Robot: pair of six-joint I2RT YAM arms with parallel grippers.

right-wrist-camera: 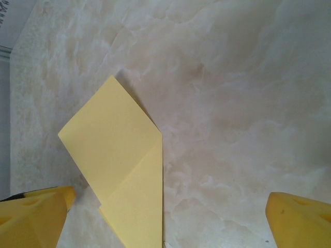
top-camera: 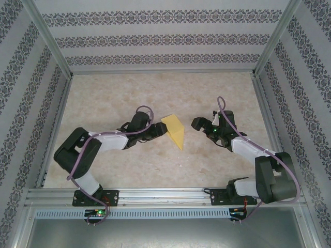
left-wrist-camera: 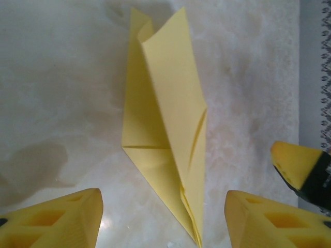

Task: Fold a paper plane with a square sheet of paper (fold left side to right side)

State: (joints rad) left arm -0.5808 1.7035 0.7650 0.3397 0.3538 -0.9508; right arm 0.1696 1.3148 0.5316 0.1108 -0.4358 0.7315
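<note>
The folded paper (top-camera: pixel 175 132) lies near the middle of the desk (top-camera: pixel 119 98), between the two end effectors. It is plain pale yellow and has no marks. From above it looks like a narrow wedge, with the wider end far from the arm bases and the sharp point toward them.

In the left wrist view one long flap is lifted a little from the layer below, and the far end stands open like a small pocket. A short crease runs across the lower layer.

In the right wrist view one layer overlaps the other along a slanted edge.

The left end effector (top-camera: pixel 161 132) is just beside the paper's left edge. Its fingers (left-wrist-camera: pixel 77 217) are apart, with the paper's point between them, and they do not grip it. The right end effector (top-camera: pixel 202 124) stands wide and holds nothing.
</note>
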